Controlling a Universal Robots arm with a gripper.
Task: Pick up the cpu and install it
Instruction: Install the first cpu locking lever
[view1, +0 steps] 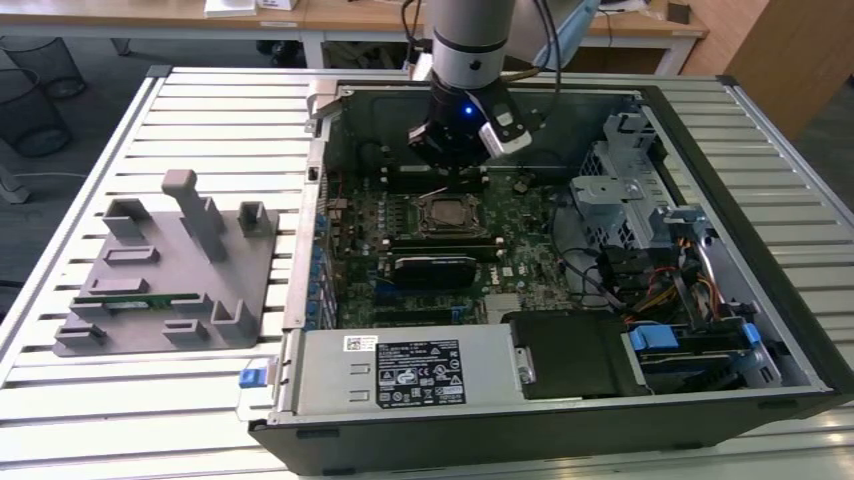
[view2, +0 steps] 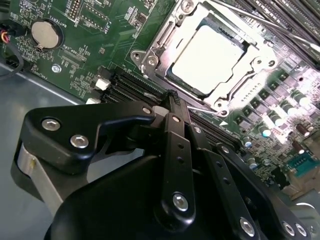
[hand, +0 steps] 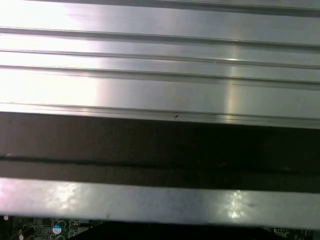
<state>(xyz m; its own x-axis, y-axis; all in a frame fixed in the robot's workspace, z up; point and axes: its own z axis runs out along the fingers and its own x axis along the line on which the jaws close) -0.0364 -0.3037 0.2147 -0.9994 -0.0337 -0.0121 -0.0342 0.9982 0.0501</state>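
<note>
An open computer case (view1: 561, 400) lies on a slatted table (view1: 200, 100), its motherboard (view1: 521, 262) exposed. The arm's gripper (view1: 454, 172) hangs over the board toward the case's far wall, just beyond the socket (view1: 441, 212). In the second wrist view, the cpu (view2: 207, 57) sits in the socket (view2: 260, 65), just past the gripper (view2: 170, 102), whose jaws are drawn narrow, holding nothing. The first wrist view adds the case's metal rim (hand: 160, 205).

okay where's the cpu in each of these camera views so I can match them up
Exterior view: the cpu sits in the motherboard socket, just below the gripper.
Second wrist view: cpu lies flat inside the socket frame, beyond the gripper.
First wrist view: ribbed metal and a board strip.
Shared landmark: the socket frame.
</note>
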